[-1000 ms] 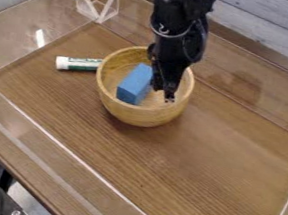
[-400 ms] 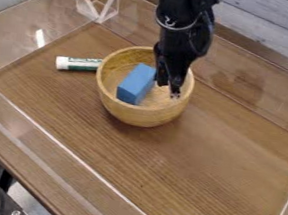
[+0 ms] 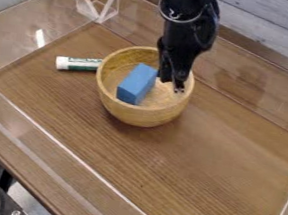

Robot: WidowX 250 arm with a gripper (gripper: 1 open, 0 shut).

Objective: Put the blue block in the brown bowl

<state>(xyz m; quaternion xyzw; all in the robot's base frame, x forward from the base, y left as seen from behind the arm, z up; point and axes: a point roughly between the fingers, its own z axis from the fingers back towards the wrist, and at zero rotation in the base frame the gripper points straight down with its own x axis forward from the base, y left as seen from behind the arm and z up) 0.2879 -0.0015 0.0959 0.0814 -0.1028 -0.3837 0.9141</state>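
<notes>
The blue block (image 3: 136,83) lies inside the brown bowl (image 3: 139,113), leaning against its left inner wall. My gripper (image 3: 175,82) hangs over the right part of the bowl, pointing steeply down, its black fingers apart and holding nothing. The fingertips stand just right of the block, with a small gap between them and it. The arm rises from there to the top edge of the view.
A white marker with a green cap (image 3: 78,65) lies on the wooden table left of the bowl. Clear acrylic walls (image 3: 8,131) ring the table. A clear plastic stand (image 3: 97,4) sits at the back left.
The gripper has drifted slightly up and to the right, away from the block. The block and the bowl have stayed put.
</notes>
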